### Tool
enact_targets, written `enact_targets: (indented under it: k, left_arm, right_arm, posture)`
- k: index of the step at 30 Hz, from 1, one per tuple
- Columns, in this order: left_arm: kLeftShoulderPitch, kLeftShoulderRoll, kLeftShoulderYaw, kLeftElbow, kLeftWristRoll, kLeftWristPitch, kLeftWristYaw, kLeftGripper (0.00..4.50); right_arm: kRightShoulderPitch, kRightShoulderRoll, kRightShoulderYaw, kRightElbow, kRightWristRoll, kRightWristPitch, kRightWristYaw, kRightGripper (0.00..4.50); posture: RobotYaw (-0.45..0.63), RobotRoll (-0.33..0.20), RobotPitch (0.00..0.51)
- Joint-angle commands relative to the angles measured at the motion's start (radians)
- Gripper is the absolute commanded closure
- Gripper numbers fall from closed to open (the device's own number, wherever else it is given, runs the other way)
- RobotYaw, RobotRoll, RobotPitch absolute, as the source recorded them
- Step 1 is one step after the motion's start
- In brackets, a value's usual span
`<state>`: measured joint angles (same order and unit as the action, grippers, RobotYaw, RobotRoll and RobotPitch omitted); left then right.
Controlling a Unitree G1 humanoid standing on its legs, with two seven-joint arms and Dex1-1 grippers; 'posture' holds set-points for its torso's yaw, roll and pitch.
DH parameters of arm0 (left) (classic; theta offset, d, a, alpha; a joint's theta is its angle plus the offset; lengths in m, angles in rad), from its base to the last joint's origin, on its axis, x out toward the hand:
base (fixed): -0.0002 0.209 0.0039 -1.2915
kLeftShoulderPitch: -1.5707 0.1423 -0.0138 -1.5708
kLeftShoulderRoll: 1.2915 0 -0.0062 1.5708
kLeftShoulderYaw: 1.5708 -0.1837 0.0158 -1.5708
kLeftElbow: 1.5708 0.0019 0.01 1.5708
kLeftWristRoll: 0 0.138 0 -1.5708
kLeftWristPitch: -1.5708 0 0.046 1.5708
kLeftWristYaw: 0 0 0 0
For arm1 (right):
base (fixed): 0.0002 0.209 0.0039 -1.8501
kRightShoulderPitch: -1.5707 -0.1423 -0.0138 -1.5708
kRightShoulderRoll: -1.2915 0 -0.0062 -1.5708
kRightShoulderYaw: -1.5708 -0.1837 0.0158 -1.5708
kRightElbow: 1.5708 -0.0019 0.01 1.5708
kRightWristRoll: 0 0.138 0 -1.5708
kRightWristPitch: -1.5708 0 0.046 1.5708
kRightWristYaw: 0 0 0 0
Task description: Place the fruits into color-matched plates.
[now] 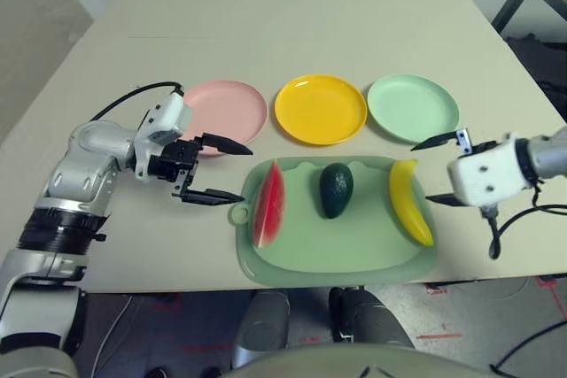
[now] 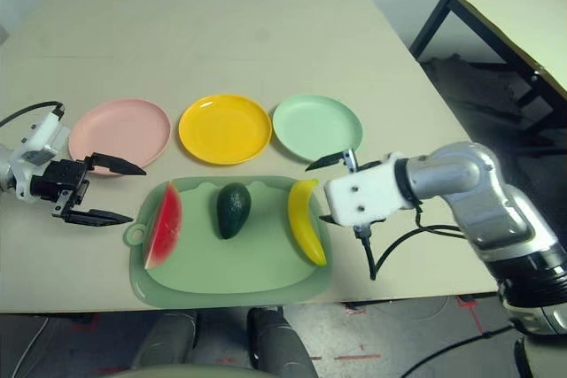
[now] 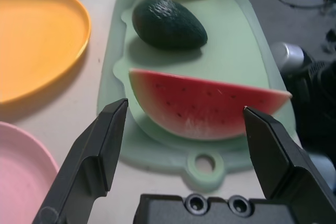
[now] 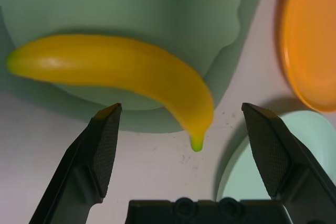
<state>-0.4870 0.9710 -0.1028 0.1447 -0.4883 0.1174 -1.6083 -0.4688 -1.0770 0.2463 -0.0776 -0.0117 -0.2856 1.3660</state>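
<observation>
Beige tabletop point(image 1: 292, 15) stretches in front of you, and everything below is placed relative to the light-green cutting mat point(image 1: 354, 250) lying near its front edge. That mat is the largest item, a rounded rectangle with a small hanging loop about midway along its left edge.

Beyond the mat's far edge you have three round plates in a row: the pink plate point(image 1: 232, 108) off the far-left corner, the yellow plate point(image 1: 320, 109) behind the middle, and the mint green plate point(image 1: 413, 107) off the far-right corner. All three plates hold nothing.

On the mat itself lie the three fruits, side by side and apart from one another. The watermelon wedge point(image 1: 269, 204) lies along the mat's left side, red flesh up. The yellow banana point(image 1: 409, 201) lies along the right side, its far tip overhanging the mat's far-right edge. The dark green avocado point(image 1: 336, 189) sits in the middle.

Your left gripper point(image 1: 223, 170) hovers just left of the mat, fingers spread wide, holding nothing, pointed at the watermelon. Your right gripper point(image 1: 435, 172) hovers just right of the mat beside the banana, also spread wide and gripping nothing.
</observation>
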Motion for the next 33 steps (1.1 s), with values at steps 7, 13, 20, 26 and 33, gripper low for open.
enact_targets:
  k: [7, 13, 20, 26, 33]
  left_arm:
    - [-0.018, 0.021, -0.004, -0.115, 0.027, 0.076, -0.006, 0.05]
    - [-0.029, 0.016, 0.004, -0.121, 0.026, 0.081, -0.006, 0.05]
    - [-0.028, 0.020, 0.014, -0.129, 0.022, 0.087, -0.006, 0.05]
    - [-0.035, 0.014, 0.011, -0.117, 0.023, 0.089, -0.006, 0.00]
    - [-0.065, -0.022, 0.006, -0.078, 0.043, 0.085, -0.003, 0.00]
  right_arm:
    - [-0.086, 0.078, 0.125, 0.093, -0.104, -0.124, 0.075, 0.00]
    - [-0.113, 0.145, 0.169, 0.173, -0.178, -0.167, 0.053, 0.00]
    - [-0.059, 0.149, 0.183, 0.181, -0.220, -0.085, 0.053, 0.00]
    - [-0.038, 0.145, 0.167, 0.102, -0.184, 0.002, 0.081, 1.51]
    - [-0.072, 0.147, 0.136, 0.040, -0.140, 0.081, 0.109, 2.82]
  posture:
    - [0.23, 0.000, 0.132]
    - [0.24, 0.000, 0.129]
    - [0.25, 0.000, 0.130]
    - [0.25, 0.000, 0.128]
    - [0.24, 0.000, 0.123]
